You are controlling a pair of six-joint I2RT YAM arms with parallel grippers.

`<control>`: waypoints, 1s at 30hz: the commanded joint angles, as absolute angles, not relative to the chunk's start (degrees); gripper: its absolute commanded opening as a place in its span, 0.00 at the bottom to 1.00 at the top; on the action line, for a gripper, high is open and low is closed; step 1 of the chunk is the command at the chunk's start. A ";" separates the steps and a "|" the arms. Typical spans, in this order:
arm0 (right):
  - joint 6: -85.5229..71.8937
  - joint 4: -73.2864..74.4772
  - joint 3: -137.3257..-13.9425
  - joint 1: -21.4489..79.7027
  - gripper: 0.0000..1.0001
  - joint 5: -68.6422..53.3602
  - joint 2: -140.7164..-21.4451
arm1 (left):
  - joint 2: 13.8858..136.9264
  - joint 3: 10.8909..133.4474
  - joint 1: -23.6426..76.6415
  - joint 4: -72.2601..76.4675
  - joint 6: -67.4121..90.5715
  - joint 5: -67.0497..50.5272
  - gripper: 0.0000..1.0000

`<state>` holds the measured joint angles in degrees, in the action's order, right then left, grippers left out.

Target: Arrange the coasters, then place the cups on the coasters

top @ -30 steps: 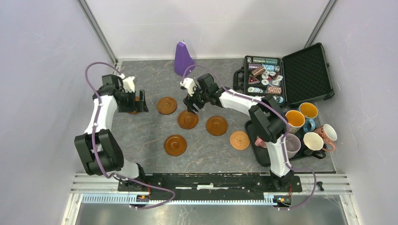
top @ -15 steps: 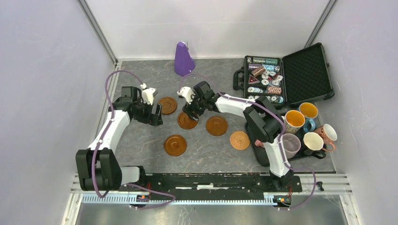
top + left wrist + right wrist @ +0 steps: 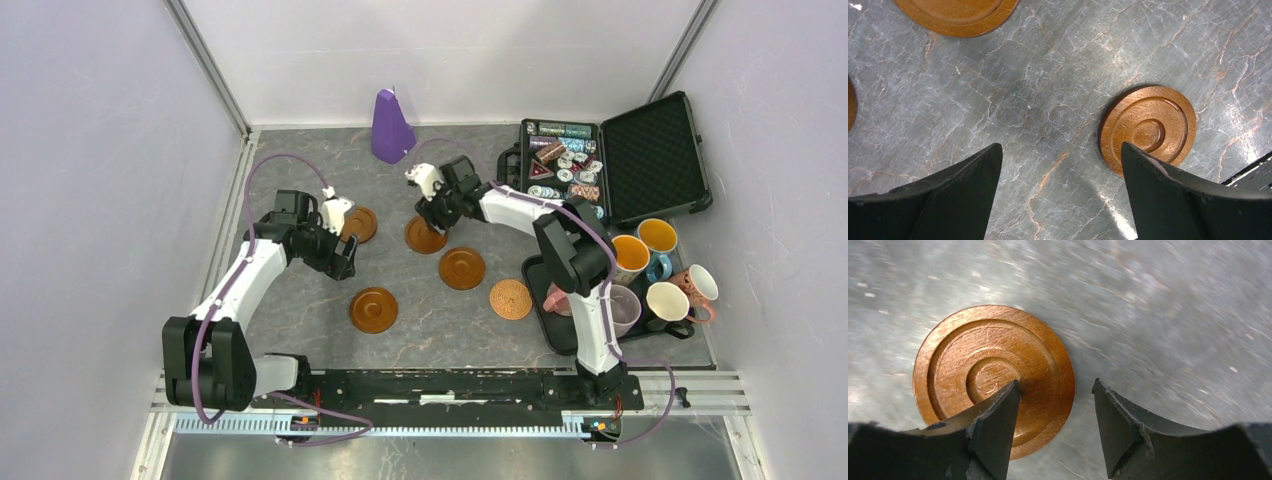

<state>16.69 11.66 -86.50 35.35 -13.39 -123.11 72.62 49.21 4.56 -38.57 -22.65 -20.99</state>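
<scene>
Tabletop [image 3: 300, 335] of grey marble pattern seen from above, with five coasters in sight. Rear-left coaster [image 3: 363, 224] partly covered by the left wrist; rear-centre coaster [image 3: 424, 241] directly beneath the right gripper [image 3: 428, 222]; middle coaster [image 3: 462, 268] just right of that and nearer; near coaster [image 3: 373, 310] alone toward the front edge; patterned coaster [image 3: 511, 299], lighter orange-brown, just beside the black tray [image 3: 557, 338]. Mugs [image 3: 667, 300] clustered on that tray at the right edge, none on a coaster. Open chip case [image 3: 655, 155] in the far right corner, purple cone [image 3: 390, 128] at the far edge. Left gripper [image 3: 343, 262] poised over bare table between the rear-left and near coasters.

Left wrist view: left gripper [image 3: 1060, 146] spread wide, only bare marble between the fingers, nothing held. One ringed brown coaster [image 3: 1148, 127] flat on the table, its lower rim overlapped in the picture by the right-hand finger; contact impossible to judge. Second coaster [image 3: 955, 15] cut off by the top edge, and a sliver of a third coaster [image 3: 849, 102] at the left edge.

Right wrist view, table blurred: right gripper [image 3: 1055, 384] with its fingers partly apart, nothing clamped. Rear-centre coaster [image 3: 998, 347] flat below, one fingertip over its ringed centre, the other past the rim over bare table.
</scene>
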 commanded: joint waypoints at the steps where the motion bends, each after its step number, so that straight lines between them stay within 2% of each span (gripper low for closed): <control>1: 19.13 15.01 -88.94 32.03 0.62 -10.40 -124.26 | 73.46 49.50 6.42 -36.60 -26.86 -21.36 0.93; 14: 19.04 14.27 -89.74 30.64 0.64 -14.96 -122.61 | 76.89 49.00 13.06 -35.42 -28.09 -17.24 0.91; 30: 18.19 14.14 -96.97 30.67 0.63 -13.59 -127.69 | 79.06 49.14 16.96 -34.67 -28.85 -14.53 0.90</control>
